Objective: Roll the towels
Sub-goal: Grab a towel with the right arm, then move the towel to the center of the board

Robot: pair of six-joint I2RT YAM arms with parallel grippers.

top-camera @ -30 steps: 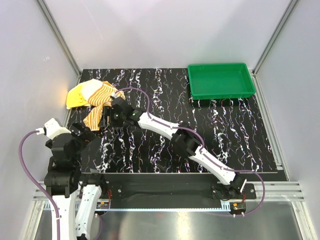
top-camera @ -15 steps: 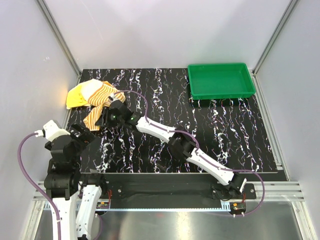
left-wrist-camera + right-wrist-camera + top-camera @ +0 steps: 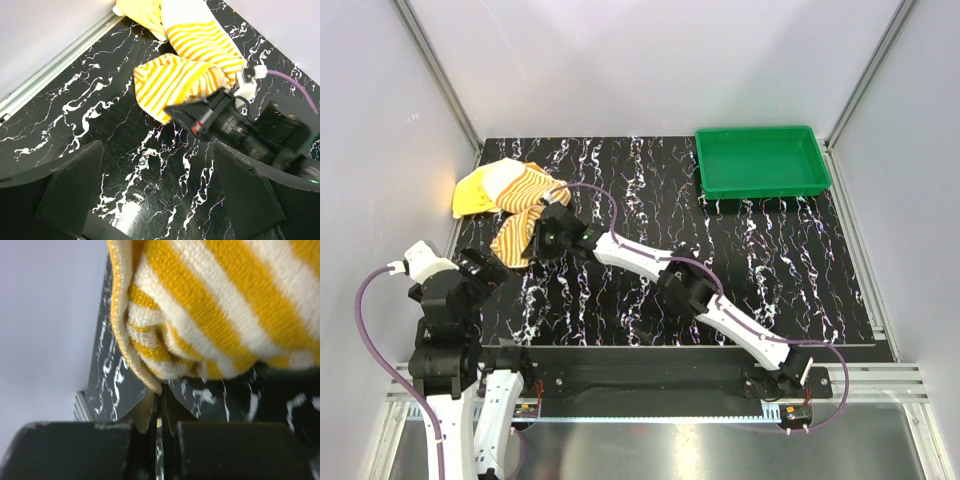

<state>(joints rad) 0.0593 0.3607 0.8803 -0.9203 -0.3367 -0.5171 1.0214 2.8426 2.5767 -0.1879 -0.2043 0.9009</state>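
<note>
The orange-and-cream striped towel [image 3: 523, 200] lies crumpled at the table's far left, partly over the plain yellow towel [image 3: 470, 196]. My right gripper [image 3: 539, 238] reaches across to the striped towel's near end. In the right wrist view that gripper [image 3: 160, 401] is shut, pinching the hemmed edge of the striped towel [image 3: 215, 300]. My left gripper [image 3: 480, 268] hovers near the front left, and its wrist view shows it [image 3: 159, 172] wide open over bare table. That view also holds the striped towel [image 3: 175, 80], the yellow towel [image 3: 140, 12] and the right gripper's black body [image 3: 225, 122].
A green plastic tray [image 3: 761, 131] sits at the far right corner with nothing in it. Grey walls and metal rails close in the left, back and right of the black marbled table [image 3: 740, 250]. The right arm stretches diagonally across the table's middle.
My right gripper has slid left onto the striped towel's near end and shut on its edge, bunching the cloth a little. The left gripper stays open and has barely moved.
</note>
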